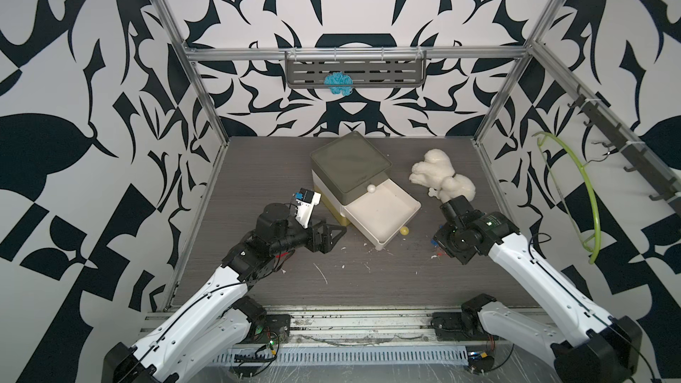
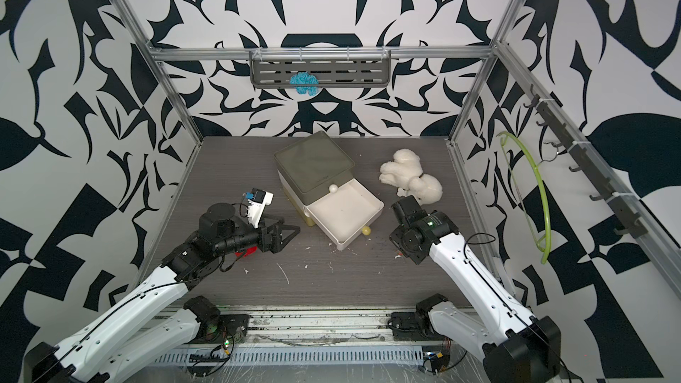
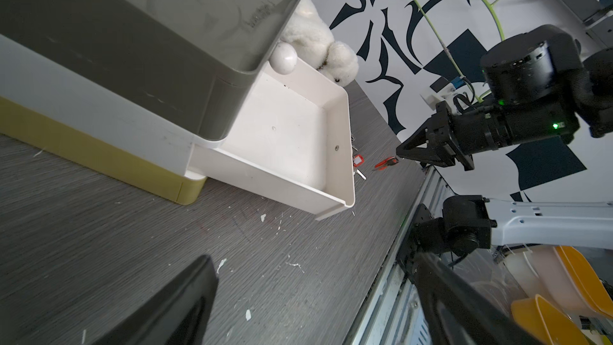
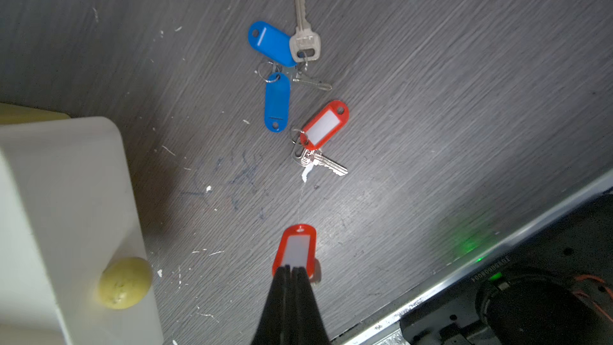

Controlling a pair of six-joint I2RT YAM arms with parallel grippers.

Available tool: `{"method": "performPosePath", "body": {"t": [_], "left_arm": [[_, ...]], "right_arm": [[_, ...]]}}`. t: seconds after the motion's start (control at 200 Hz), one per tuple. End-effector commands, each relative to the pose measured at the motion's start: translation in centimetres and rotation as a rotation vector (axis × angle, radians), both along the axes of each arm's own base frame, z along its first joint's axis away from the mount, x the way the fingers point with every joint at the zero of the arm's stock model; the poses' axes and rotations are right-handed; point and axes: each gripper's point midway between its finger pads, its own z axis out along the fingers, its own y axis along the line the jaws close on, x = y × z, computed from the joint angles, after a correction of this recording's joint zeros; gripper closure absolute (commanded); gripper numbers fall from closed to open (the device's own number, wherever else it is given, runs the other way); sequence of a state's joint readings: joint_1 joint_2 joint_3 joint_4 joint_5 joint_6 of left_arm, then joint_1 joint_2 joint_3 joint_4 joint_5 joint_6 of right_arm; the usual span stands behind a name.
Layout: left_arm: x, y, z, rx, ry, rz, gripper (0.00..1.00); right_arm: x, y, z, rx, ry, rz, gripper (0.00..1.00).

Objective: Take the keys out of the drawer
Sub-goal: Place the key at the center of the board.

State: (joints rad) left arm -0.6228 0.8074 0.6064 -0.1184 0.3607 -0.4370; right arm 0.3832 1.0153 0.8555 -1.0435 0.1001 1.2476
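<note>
My right claw [image 4: 292, 272] grips red key tag [image 4: 295, 247], lower centre, low over worktop [image 4: 464, 77], to drop beside other keys [image 4: 300, 44]; left claw [image 1: 333, 237] released.

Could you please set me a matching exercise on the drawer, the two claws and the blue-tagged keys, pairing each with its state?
1 drawer
2 right claw
3 left claw
4 blue-tagged keys

a lying on the table
b open, holding nothing
c pulled out, nothing visible inside
d shut on a red tag

Pairs: 1-c, 2-d, 3-b, 4-a
</note>
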Motion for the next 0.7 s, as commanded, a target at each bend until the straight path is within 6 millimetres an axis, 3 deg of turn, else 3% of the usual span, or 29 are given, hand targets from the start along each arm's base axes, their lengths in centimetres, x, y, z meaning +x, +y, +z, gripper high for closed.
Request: {"method": "performPosePath", "body": {"t": [0.0, 0.695], "left_arm": [[0.0, 0.0, -0.6, 0.011, -0.013, -0.003, 0.01], [-0.1, -0.7, -1.0, 0.020, 0.015, 0.004, 0.01]], "right_arm": [[-0.9, -0.6, -0.6, -0.007, 0.026, -0.025, 1.00], [-3.6, -2.9, -4.1, -0.039, 0.145, -0.049, 1.00]]}}
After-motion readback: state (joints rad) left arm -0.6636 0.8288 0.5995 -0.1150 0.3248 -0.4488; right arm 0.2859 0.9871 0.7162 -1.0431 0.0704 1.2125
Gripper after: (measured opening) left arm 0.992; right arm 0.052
